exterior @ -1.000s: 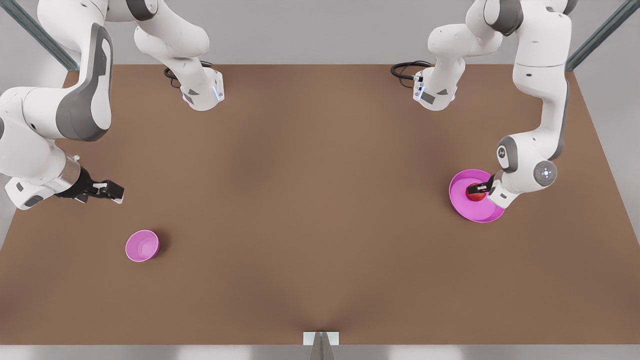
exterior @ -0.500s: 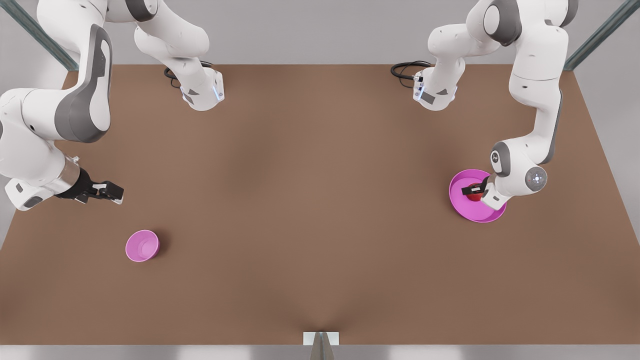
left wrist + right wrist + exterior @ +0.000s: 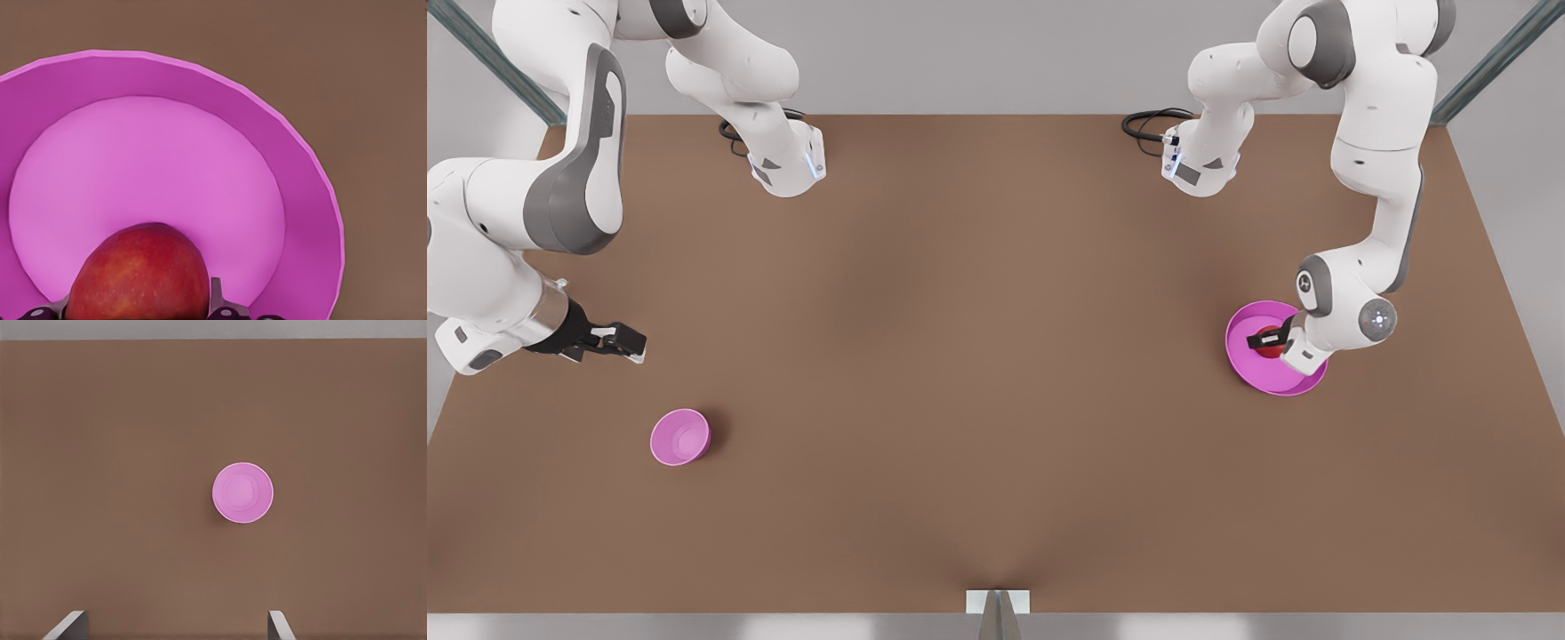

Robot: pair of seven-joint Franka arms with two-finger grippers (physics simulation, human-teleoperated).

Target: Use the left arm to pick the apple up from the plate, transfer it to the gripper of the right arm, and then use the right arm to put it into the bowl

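Apple [image 3: 138, 275] — one only — sits on my one plate [image 3: 1245, 360], toward the side of the dish nearest my left arm, and my left gripper [image 3: 1266, 339] is down over it. In the left wrist view a dark finger [image 3: 217, 300] stands on each flank of the fruit, right against its skin, so I am clasped around it, though I cannot tell whether it has left the plate's floor. The plate lies near the edge of the table [image 3: 978, 373] on the front view's right, with bare brown board all round its rim.

One bowl [image 3: 680, 436] stands well apart, over on the front view's left, nothing inside it that I can see. My right gripper [image 3: 630, 342] waits above the table beside that bowl, nearer the far edge, its two fingers spread, as the two tips [image 3: 280, 625] in the right wrist view stand wide apart with the bowl seen between them.

Two arms, two bases at the far edge, and a wide open stretch of table between plate and bowl. A black cable [image 3: 1145, 123] coils by each base.
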